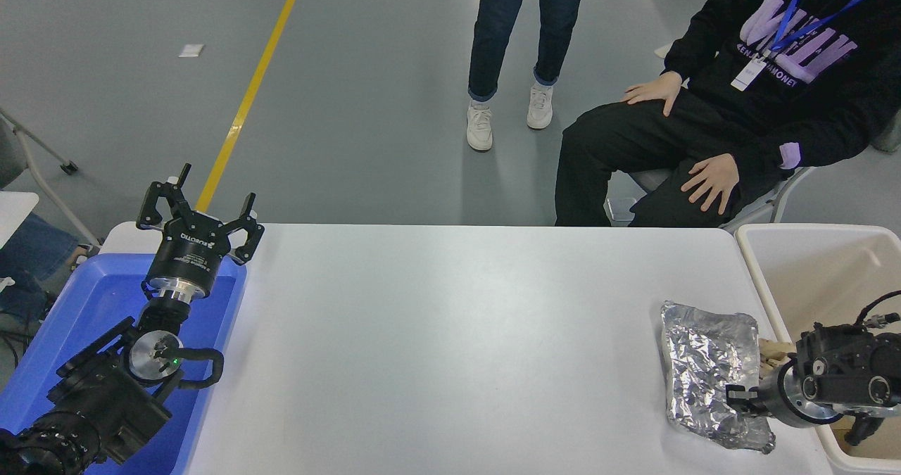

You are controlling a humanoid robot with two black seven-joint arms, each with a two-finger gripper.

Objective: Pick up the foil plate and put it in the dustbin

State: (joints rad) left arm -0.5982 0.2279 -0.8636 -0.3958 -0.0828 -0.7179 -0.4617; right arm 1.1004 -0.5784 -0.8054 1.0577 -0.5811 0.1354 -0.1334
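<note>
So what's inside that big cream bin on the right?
The dustbin shows bare cream walls, with a bit of something brown visible at the bottom. The right gripper and its arm cover the near part, so the contents there cannot be fully seen. The foil plate lies outside on the table.
</note>
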